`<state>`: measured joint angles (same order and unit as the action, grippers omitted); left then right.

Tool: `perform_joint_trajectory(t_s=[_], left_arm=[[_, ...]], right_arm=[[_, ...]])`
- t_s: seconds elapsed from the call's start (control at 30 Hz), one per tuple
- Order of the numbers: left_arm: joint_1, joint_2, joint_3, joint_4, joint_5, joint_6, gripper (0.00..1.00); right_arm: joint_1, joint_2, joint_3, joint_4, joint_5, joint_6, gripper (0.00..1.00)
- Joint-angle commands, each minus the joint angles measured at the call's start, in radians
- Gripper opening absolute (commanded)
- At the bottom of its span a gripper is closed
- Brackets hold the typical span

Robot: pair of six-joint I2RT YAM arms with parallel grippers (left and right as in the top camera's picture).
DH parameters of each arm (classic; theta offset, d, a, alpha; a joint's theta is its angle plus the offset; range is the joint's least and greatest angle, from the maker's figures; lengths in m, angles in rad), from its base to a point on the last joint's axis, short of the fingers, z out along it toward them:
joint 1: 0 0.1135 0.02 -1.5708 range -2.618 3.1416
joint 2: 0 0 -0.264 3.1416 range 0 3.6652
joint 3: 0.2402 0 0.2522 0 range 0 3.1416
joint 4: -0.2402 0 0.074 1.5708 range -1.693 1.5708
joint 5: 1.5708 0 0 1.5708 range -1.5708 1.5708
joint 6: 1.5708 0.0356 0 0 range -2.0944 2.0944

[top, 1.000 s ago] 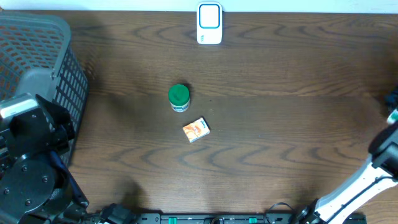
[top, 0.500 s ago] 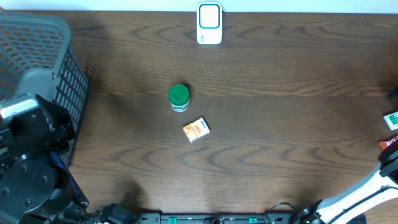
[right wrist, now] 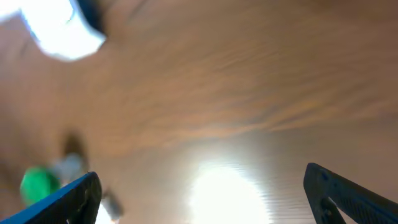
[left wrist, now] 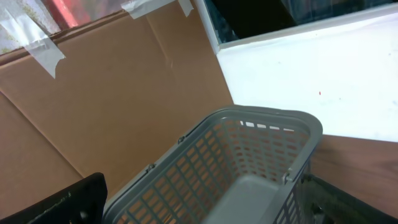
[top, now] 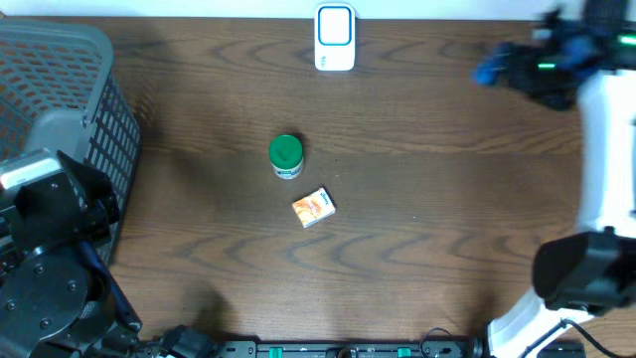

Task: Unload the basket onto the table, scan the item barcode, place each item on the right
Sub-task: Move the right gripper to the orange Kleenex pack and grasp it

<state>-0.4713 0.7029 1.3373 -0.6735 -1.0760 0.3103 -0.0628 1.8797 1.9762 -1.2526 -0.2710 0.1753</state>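
A white and blue barcode scanner [top: 335, 38] stands at the table's back edge, centre. Two items lie mid-table: a green-lidded jar [top: 285, 155] and a small orange box [top: 314, 207]. My right gripper [top: 507, 68] hovers blurred at the back right, well away from both items. In the right wrist view it [right wrist: 202, 199] is open with nothing between its fingers; the scanner [right wrist: 62, 28] and the jar [right wrist: 38, 185] show as blurs. My left gripper [left wrist: 199, 208] is open over the grey basket [left wrist: 249, 162], holding nothing.
The grey mesh basket [top: 60, 99] fills the table's left end, with the left arm [top: 50, 239] just in front of it. The right arm's white links [top: 601, 179] run down the right edge. Cardboard [left wrist: 112, 93] stands behind the basket.
The right arm has swung from the table's lower right edge up to the back right corner. The left arm, both items and the scanner have not moved.
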Motion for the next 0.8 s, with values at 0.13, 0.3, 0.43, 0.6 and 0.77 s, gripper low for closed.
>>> perform_joint_trajectory(t_s=[0.13, 0.3, 0.43, 0.6, 0.77], left_arm=[[0.003, -0.004, -0.001, 0.003, -0.010, -0.010, 0.98], [0.003, -0.004, -0.001, 0.003, -0.010, -0.010, 0.98], [0.003, -0.004, -0.001, 0.003, -0.010, -0.010, 0.98], [0.003, -0.004, -0.001, 0.003, -0.010, -0.010, 0.98], [0.003, -0.004, -0.001, 0.003, -0.010, -0.010, 0.98]], right_arm=[[0.342, 0.070, -0.090, -0.003, -0.033, -0.080, 0.99], [0.498, 0.092, -0.162, 0.013, -0.023, -0.110, 0.99], [0.595, 0.092, -0.236, 0.039, -0.005, -0.109, 0.99], [0.715, 0.092, -0.384, 0.182, 0.113, -0.093, 0.99], [0.795, 0.097, -0.591, 0.422, 0.188, -0.046, 0.99]])
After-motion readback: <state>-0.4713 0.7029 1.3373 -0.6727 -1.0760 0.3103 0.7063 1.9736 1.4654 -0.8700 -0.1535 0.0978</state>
